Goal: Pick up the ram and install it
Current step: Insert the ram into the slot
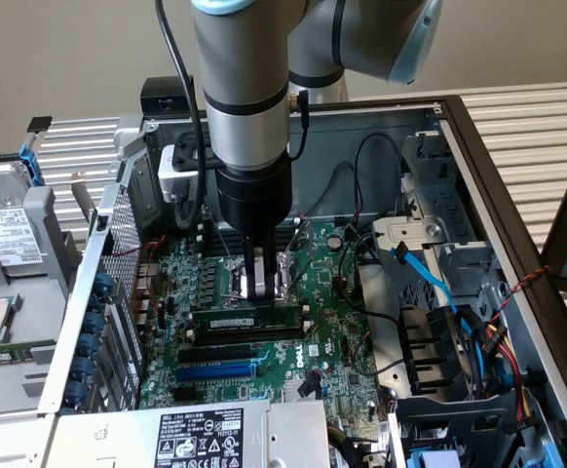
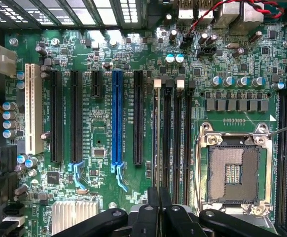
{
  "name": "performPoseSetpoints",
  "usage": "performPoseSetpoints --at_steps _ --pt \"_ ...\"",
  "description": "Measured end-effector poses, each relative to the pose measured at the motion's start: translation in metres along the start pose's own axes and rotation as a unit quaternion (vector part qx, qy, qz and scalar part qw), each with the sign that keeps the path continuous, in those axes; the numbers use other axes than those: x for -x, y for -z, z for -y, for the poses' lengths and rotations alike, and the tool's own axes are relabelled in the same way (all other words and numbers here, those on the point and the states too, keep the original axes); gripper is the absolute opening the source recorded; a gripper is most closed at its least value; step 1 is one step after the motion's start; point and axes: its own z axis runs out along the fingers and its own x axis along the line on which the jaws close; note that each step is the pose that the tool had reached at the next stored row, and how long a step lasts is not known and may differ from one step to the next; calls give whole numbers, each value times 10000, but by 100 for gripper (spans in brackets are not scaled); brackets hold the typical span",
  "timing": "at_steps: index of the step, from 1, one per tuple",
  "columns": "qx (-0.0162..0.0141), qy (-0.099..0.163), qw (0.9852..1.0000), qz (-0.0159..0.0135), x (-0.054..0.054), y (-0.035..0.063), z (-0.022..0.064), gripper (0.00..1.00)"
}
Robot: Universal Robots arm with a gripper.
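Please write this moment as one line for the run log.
jaws: shut on ram | ram: standing on edge at the black memory slots | seated: cannot tell

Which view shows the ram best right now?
The exterior view: the ram shows side-on, full length with its label, under the gripper. The wrist view gives just its thin edge running out from the gripper.

Cables (image 1: pixel 430 277) crowd the exterior view's right — motherboard (image 1: pixel 332 322) open.

Ram (image 1: pixel 249 320) under end effector (image 1: pixel 261 292), on motherboard (image 1: pixel 334 343), between CPU socket (image 2: pixel 232 170) and expansion slots (image 2: pixel 77 116); inside case (image 1: pixel 376 125).
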Motion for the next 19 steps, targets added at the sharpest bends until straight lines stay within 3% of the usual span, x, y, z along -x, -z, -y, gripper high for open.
performPoseSetpoints --at_steps 12,16,18,19 --pt "-2 -1 10000 25 -13 9 1 12" --pt "-19 -1 10000 27 -14 34 -10 12" --pt "-88 -2 10000 30 -15 34 -14 12" --pt "-152 -3 9999 32 -14 35 -16 12"
